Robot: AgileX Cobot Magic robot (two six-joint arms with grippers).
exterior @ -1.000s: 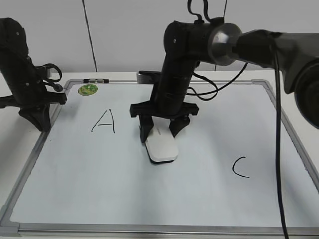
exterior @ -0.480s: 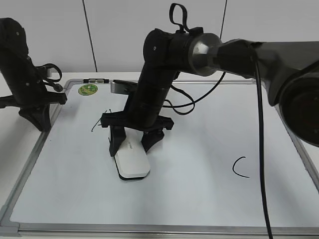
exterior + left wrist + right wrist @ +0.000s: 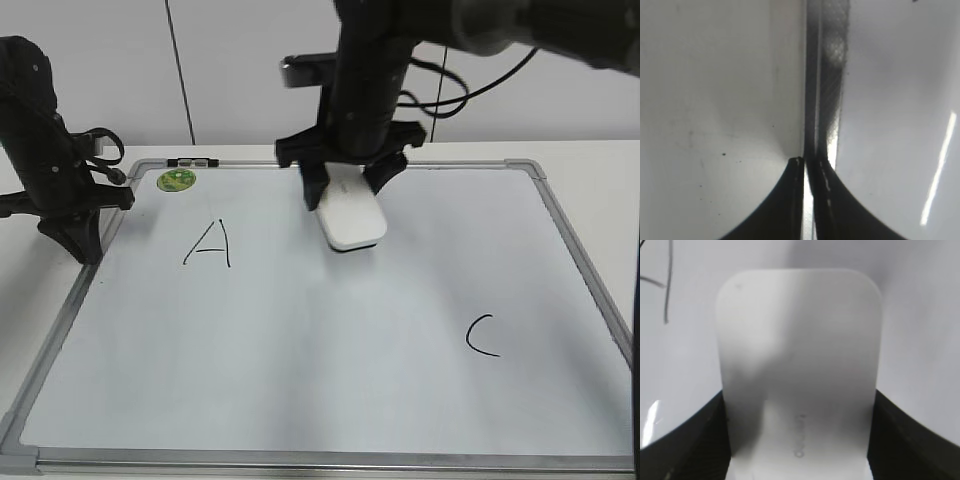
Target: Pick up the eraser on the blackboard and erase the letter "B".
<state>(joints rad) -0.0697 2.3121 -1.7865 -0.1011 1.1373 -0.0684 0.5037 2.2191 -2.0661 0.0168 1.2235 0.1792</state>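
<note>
My right gripper is shut on the white eraser over the upper middle of the blackboard. In the right wrist view the eraser fills the space between the two black fingers, with the board behind it. The eraser is clear of the board. No letter "B" shows in any view. My left gripper is shut and empty at the board's left edge. In the left wrist view its jaws sit over the board's metal frame.
A black "A" is on the board's left part and a black "C" on its right. A stroke of the "A" shows in the right wrist view. A green round sticker sits at the board's far left corner.
My right gripper swept the eraser left from the board's middle towards the "A", then up and right to the upper middle. The left arm has not moved.
</note>
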